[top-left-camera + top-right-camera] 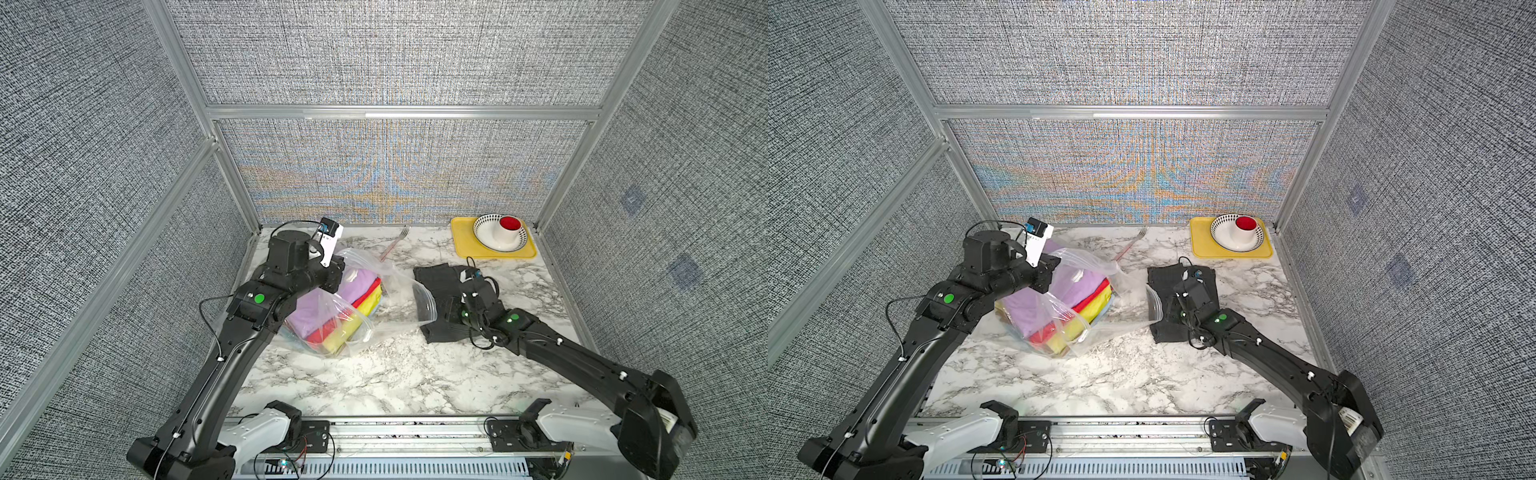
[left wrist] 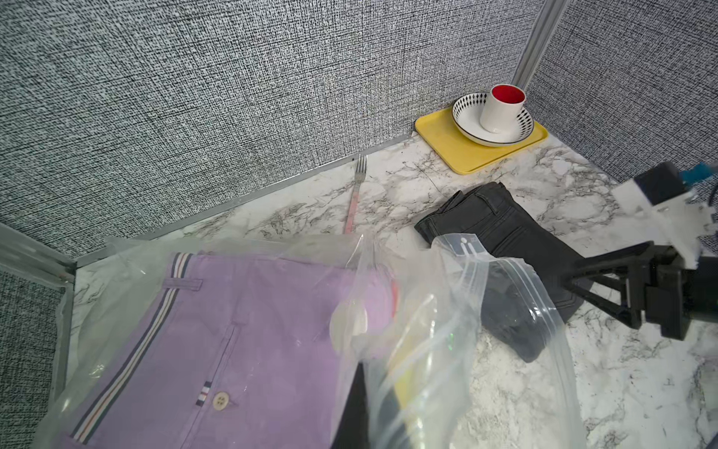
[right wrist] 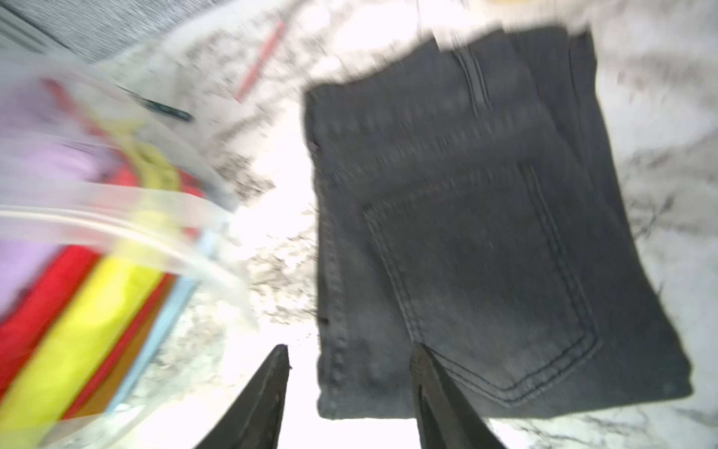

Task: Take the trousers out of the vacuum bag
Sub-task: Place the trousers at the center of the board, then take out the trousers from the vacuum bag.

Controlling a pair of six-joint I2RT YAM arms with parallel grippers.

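Note:
The vacuum bag (image 1: 368,330) lies left of centre, holding a stack of folded trousers. Lilac trousers (image 2: 233,330) lie on top, with red (image 1: 322,332), yellow (image 1: 347,328), orange (image 3: 128,361) and light blue (image 3: 171,311) ones below. My left gripper (image 2: 365,404) is shut on the bag's upper plastic layer and holds it raised. The dark grey trousers (image 1: 440,328) lie flat on the table to the right, with the bag's mouth rim (image 1: 424,303) overlapping their left edge. My right gripper (image 3: 351,350) hovers open just over the edge of the dark grey trousers, with nothing between its fingers.
A yellow tray (image 1: 463,245) in the back right corner carries a patterned bowl (image 1: 484,232) with a white cup (image 1: 509,228) in it. A fork (image 1: 395,243) lies by the back wall. Grey panel walls close in the table on three sides.

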